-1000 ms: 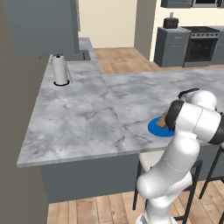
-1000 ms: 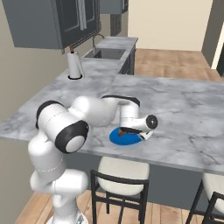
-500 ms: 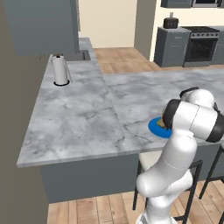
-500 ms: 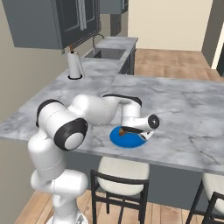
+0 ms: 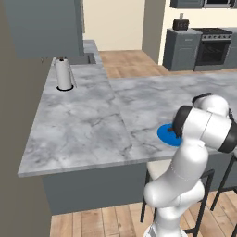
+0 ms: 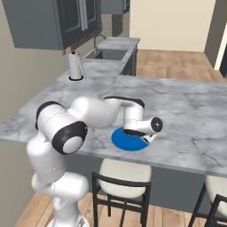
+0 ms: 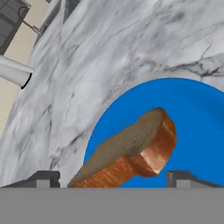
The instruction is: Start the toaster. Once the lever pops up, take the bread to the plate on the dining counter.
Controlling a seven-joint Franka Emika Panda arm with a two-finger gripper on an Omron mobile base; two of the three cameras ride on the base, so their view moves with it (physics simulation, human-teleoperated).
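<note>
The blue plate (image 5: 164,134) (image 6: 123,141) (image 7: 197,113) lies near the front edge of the dining counter (image 5: 92,120) (image 6: 190,115) (image 7: 109,52). On it rests the bread (image 7: 131,153), a brown slice slightly tilted. My gripper (image 7: 113,179) (image 6: 145,137) hovers just over the plate, open, with its fingertips (image 7: 43,177) wide apart on either side of the slice. A small dark box (image 5: 180,22) on the far cabinet may be the toaster; it is too small to tell.
A paper towel roll (image 5: 64,74) (image 6: 76,65) stands at the counter's far left corner, beside a sink (image 6: 108,54). Stools (image 6: 122,186) are tucked under the counter's near edge. A stove (image 5: 213,46) sits across the room.
The jaws have gone from shut to wide open, and the bread now lies released on the plate. The arm has barely shifted.
</note>
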